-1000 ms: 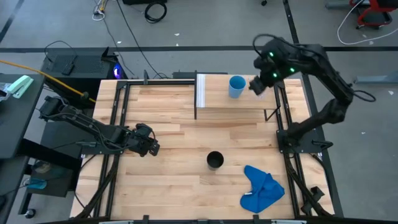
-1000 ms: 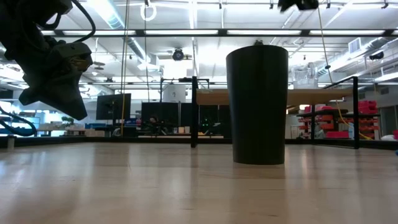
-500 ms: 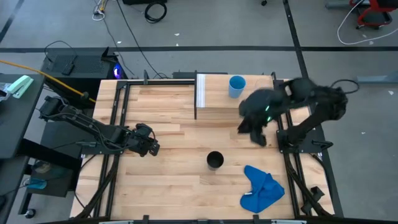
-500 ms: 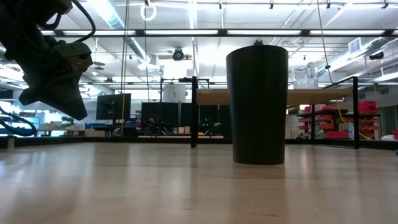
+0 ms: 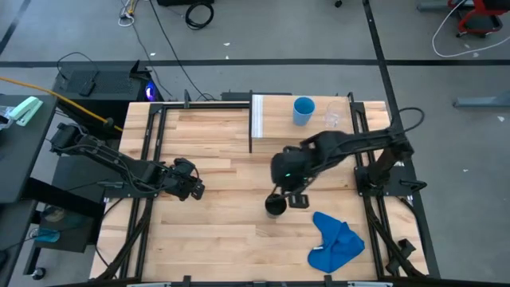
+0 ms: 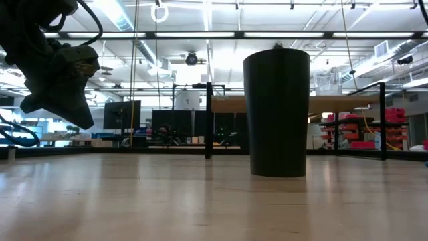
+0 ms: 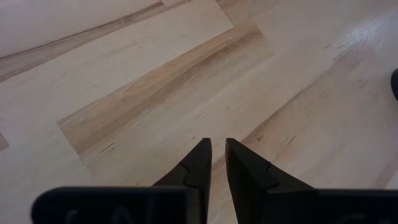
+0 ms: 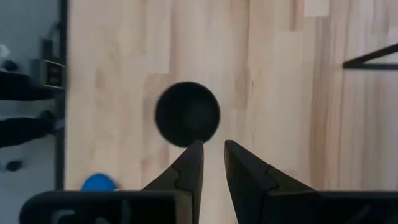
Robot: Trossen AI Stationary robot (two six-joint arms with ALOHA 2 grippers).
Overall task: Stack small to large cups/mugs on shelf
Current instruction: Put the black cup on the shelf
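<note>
Right gripper (image 5: 292,194) at frame centre, jaws nearly pressed together, holding nothing, hanging well above black cup (image 5: 275,206) on the table lower centre. Left gripper (image 5: 194,189) parked centre-left, jaws nearly closed, empty. Light-blue cup (image 5: 303,111) and clear cup (image 5: 332,119) upright on shelf (image 5: 275,127), upper centre.

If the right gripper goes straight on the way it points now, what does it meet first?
Probably the black cup: the right gripper, fingers nearly shut, points down at its open rim, though it is still well above it.
</note>
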